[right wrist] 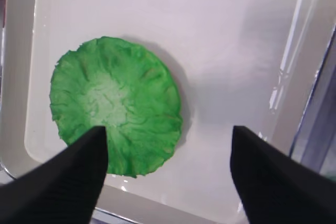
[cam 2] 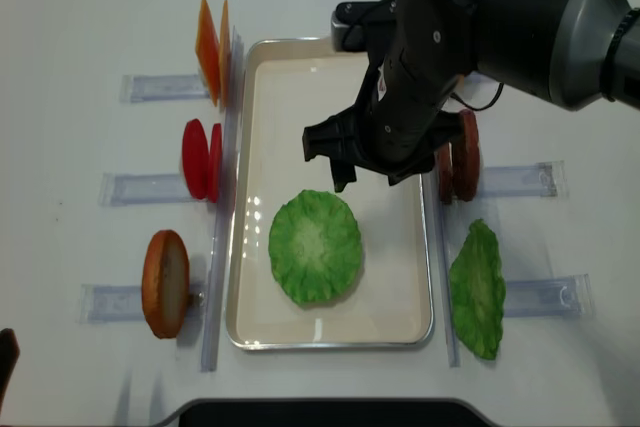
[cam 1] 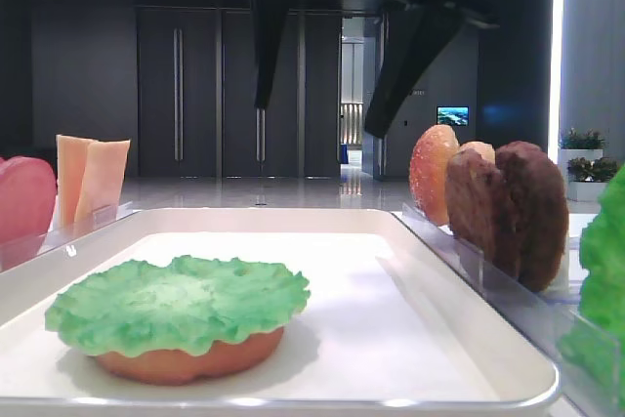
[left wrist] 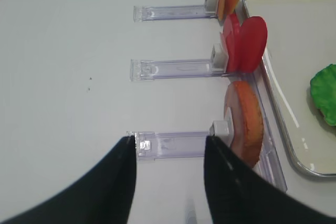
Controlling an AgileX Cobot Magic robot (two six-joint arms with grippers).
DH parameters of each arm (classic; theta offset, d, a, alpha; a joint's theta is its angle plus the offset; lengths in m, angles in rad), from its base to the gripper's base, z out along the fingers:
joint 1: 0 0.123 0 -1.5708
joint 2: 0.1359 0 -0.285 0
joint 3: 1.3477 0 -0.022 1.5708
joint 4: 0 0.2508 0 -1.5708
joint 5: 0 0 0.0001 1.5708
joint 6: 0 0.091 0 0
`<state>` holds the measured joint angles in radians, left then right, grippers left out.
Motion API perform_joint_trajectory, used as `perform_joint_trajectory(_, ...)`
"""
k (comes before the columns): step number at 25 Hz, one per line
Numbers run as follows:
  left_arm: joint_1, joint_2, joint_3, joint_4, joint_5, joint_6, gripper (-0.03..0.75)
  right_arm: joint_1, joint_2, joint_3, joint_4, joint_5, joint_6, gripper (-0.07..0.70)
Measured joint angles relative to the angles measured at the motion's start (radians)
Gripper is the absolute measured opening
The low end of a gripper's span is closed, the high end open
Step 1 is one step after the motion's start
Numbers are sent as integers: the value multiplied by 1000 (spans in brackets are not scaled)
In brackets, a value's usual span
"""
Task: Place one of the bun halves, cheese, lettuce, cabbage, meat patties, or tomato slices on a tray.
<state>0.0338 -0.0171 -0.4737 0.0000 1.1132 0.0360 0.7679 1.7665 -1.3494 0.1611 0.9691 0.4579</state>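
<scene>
A green lettuce leaf (cam 1: pixel 181 305) (cam 2: pixel 315 245) lies flat on a bun half (cam 1: pixel 186 358) in the white tray (cam 1: pixel 391 231) (cam 2: pixel 290 97). My right gripper (right wrist: pixel 168 135) (cam 2: pixel 375 152) hovers above the tray, open and empty, with the lettuce (right wrist: pixel 116 103) below its left finger. My left gripper (left wrist: pixel 169 145) is open over the white table, by the clear holder of another bun half (left wrist: pixel 247 124) (cam 2: pixel 165 282). Left of the tray stand tomato slices (cam 2: pixel 200 159) and cheese (cam 2: pixel 210 50). Meat patties (cam 2: pixel 460 157) stand to its right.
Clear acrylic holders (cam 2: pixel 150 187) line both long sides of the tray. A second green leaf (cam 2: pixel 478 292) leans in a holder at the right. A speckled bun half (cam 1: pixel 430 173) stands behind the patties. The right arm (cam 2: pixel 500 17) covers the tray's far right corner.
</scene>
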Motion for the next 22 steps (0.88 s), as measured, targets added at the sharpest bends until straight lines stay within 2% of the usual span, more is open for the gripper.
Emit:
perform_joint_trajectory(3, 0, 0, 0, 0, 0, 0, 327, 0, -3, -61, -31, 70, 3, 472)
perform_joint_trajectory(7, 0, 0, 0, 0, 0, 0, 327, 0, -9, -157, -121, 198, 22, 472)
perform_joint_trajectory(9, 0, 0, 0, 0, 0, 0, 327, -3, -9, -197, -161, 234, 25, 472)
perform_joint_trajectory(16, 0, 0, 0, 0, 0, 0, 327, -80, -47, -242, -188, 248, 12, 472)
perform_joint_trajectory(19, 0, 0, 0, 0, 0, 0, 327, -150, -82, -243, -188, 249, -36, 472)
perform_joint_trajectory(22, 0, 0, 0, 0, 0, 0, 327, -254, -123, -243, -187, 249, -90, 472)
